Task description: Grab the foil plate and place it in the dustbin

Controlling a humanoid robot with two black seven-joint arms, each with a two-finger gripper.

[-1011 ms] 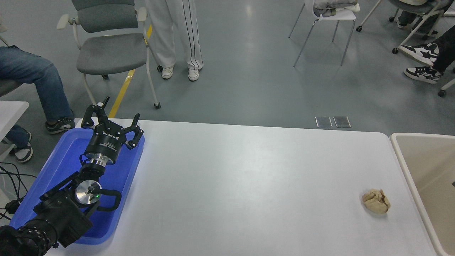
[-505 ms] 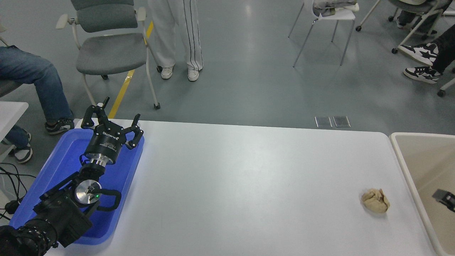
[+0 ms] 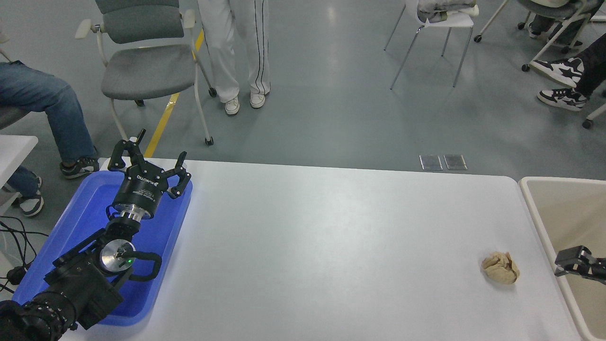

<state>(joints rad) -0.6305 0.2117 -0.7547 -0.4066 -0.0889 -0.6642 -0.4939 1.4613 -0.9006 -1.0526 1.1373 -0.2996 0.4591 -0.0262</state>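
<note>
The foil plate is out of view. The dustbin (image 3: 570, 210) is a large beige bin against the table's right end, cut off by the picture's edge. My right gripper (image 3: 575, 260) pokes in from the right edge, over the dustbin's near rim, with only its black tip showing. A short way to its left, a crumpled tan paper ball (image 3: 500, 268) lies on the white table (image 3: 331, 237). My left gripper (image 3: 147, 158) is parked open and empty over the far end of a blue tray (image 3: 80, 222) at the lower left.
Beyond the table's far edge are a grey chair (image 3: 142, 61), a person's legs in white trousers (image 3: 241, 47) and a seated person in jeans (image 3: 42, 104). More chairs and feet are at the top right. Cables (image 3: 14, 246) hang at the left.
My right gripper has come in from the right edge and moved left over the dustbin toward the table. The person in white trousers shifted a foot. The left arm has not moved.
</note>
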